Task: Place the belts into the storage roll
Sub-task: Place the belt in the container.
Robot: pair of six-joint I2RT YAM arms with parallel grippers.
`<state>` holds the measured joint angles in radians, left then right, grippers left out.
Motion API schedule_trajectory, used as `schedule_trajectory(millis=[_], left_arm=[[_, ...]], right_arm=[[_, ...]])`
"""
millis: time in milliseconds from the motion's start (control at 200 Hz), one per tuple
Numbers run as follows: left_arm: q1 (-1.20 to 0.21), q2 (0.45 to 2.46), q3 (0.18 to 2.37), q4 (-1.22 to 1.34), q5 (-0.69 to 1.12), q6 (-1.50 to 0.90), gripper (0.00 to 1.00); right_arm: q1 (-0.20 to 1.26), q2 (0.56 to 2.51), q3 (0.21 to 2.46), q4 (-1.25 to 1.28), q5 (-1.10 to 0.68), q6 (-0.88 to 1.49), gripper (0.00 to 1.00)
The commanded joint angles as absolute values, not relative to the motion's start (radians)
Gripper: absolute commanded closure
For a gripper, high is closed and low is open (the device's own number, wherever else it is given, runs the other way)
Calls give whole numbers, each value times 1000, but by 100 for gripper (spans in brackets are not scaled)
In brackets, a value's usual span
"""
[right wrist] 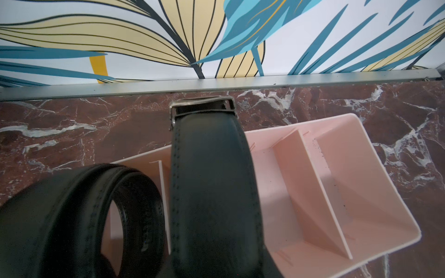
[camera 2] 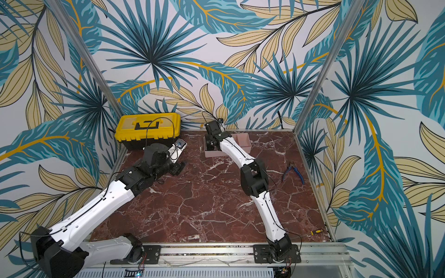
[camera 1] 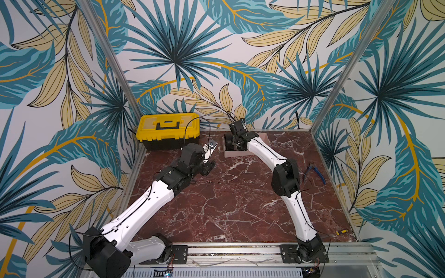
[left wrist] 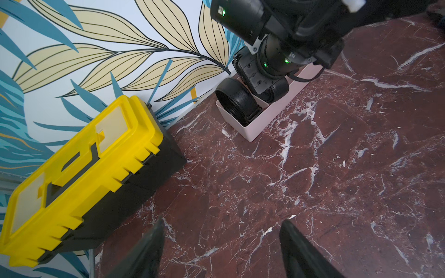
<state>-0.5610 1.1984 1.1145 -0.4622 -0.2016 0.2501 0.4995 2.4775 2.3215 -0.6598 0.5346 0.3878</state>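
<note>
The storage roll [right wrist: 337, 192] is a pale pink divided tray near the back wall, seen in both top views [camera 1: 263, 140] [camera 2: 243, 142]. One black belt [left wrist: 234, 98] stands coiled in its end compartment [right wrist: 72, 211]. A second coiled belt [right wrist: 209, 180], with its metal buckle [right wrist: 202, 106] on the far side, sits at the neighbouring compartment under my right gripper [camera 1: 232, 144], which is shut on it; the fingers are hidden behind the strap. My left gripper [left wrist: 222, 225] hangs open and empty over bare marble, between the toolbox and the tray [camera 1: 208, 168].
A yellow-and-black toolbox [camera 1: 168, 130] stands shut in the back left corner [left wrist: 79, 168]. Blue-handled pliers [camera 1: 316, 172] lie at the right side, and a small screwdriver [camera 1: 342, 231] near the front right edge. A metal rail [right wrist: 216, 84] runs along the back wall.
</note>
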Motion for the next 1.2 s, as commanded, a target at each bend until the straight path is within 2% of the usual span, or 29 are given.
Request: schedule_trajectory(millis=[0,125,335,436,1192], left_arm=[[-557,1173,1095,-474,-202,235,24],[-557,1172,1090,-473,-201,236,25],[-557,1172,1082,-474,-215,244,24],[-557,1176,1078,-472,-217,242,24],[-555,1212,1070,-434,-211,243,25]], right_arm=[[515,2578,2249,-853,455,358,73],[515,2587,2244,-845,415,349,69],[513,2556,2236,-836,410,306,54],[509,2528,2238,-822,395,283,50],[495,2396,2299,-849,356,230,38]])
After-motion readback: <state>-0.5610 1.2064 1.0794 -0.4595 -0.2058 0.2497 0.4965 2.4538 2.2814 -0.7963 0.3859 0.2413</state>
